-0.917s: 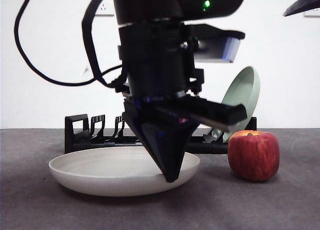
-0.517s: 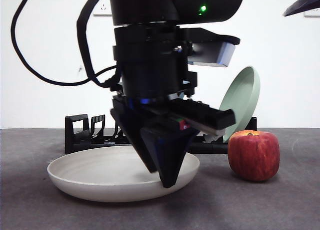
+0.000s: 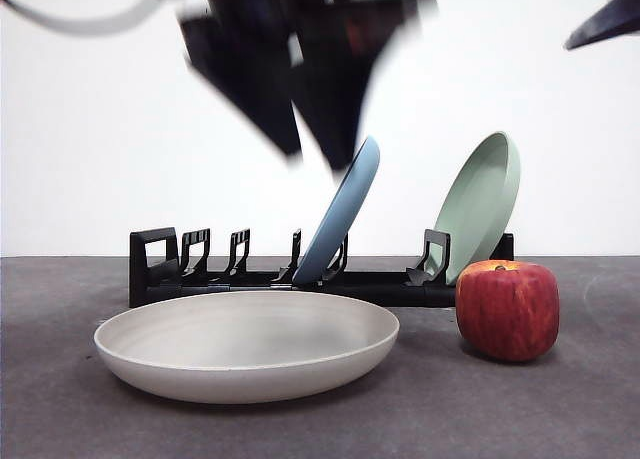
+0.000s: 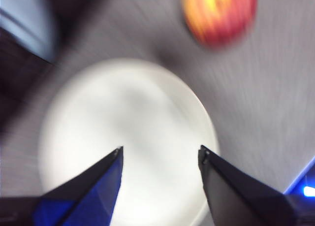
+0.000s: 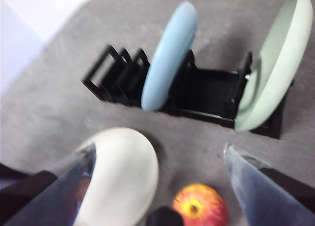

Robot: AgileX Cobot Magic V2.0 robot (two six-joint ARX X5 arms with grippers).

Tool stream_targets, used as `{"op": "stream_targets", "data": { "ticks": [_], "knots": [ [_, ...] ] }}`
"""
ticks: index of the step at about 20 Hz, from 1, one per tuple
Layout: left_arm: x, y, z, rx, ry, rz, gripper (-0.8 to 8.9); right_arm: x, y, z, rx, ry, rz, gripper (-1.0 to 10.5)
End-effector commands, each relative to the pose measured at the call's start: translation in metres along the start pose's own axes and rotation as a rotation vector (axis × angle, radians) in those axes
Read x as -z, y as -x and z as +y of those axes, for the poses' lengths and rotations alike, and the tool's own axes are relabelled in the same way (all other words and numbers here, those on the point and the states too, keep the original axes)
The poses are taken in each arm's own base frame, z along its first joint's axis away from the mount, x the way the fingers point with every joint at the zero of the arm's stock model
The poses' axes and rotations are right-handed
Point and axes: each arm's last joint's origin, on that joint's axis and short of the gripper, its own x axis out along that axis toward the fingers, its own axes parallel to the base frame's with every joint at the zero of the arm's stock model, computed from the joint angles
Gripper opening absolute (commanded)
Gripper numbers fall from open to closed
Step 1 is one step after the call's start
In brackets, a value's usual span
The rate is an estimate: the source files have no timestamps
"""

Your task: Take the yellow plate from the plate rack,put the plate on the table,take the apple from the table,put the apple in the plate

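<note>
The yellow plate [image 3: 245,344] lies flat on the table [image 3: 560,409] in front of the plate rack [image 3: 160,264]. The red apple [image 3: 507,309] stands on the table just right of it, apart from it. My left gripper [image 3: 315,154] is open and empty, blurred, high above the plate. Its wrist view shows the plate [image 4: 128,137] below the open jaws [image 4: 161,149] and the apple [image 4: 219,12] beyond. My right gripper [image 5: 159,148] is open and empty, waiting high at the right; it sees the rack [image 5: 211,95], plate [image 5: 123,172] and apple [image 5: 199,206].
A light blue plate [image 3: 345,214] leans in the middle of the rack and a pale green plate [image 3: 485,199] leans at its right end, just behind the apple. The right arm shows as a black tip [image 3: 605,19] at the top right corner.
My left gripper has let go of the yellow plate's rim and risen fast, from down at the plate to high above it. The plate and apple stay in place.
</note>
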Motion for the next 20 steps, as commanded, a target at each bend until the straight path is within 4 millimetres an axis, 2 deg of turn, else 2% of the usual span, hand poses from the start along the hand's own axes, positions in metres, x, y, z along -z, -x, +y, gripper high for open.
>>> {"op": "stream_targets", "data": {
  "ticks": [1, 3, 6, 8, 10, 12, 16, 20],
  "knots": [
    [-0.001, 0.037, 0.019, -0.049, 0.074, -0.127, 2.52, 0.003, -0.005, 0.008, 0.035, 0.102, 0.041, 4.5],
    [0.001, 0.065, 0.033, -0.085, 0.125, -0.224, 2.52, 0.006, -0.01, 0.014, 0.07, 0.133, 0.084, 4.8],
    [0.009, 0.106, 0.053, -0.109, 0.203, -0.365, 2.52, 0.011, -0.022, 0.022, 0.111, 0.163, 0.138, 5.7],
    [0.016, 0.13, 0.065, -0.11, 0.252, -0.451, 2.51, 0.014, -0.031, 0.026, 0.119, 0.194, 0.176, 5.7],
    [0.03, 0.16, 0.081, -0.122, 0.32, -0.559, 2.51, 0.021, -0.051, 0.031, 0.147, 0.225, 0.245, 5.7],
    [0.044, 0.182, 0.093, -0.152, 0.374, -0.631, 2.51, 0.03, -0.073, 0.032, 0.172, 0.248, 0.324, 5.7],
    [0.065, 0.205, 0.107, -0.169, 0.427, -0.7, 2.51, 0.051, -0.116, 0.023, 0.22, 0.251, 0.489, 5.7],
    [0.073, 0.209, 0.111, -0.22, 0.435, -0.68, 2.51, 0.072, -0.148, 0.013, 0.236, 0.242, 0.616, 5.6]
  ]
}}
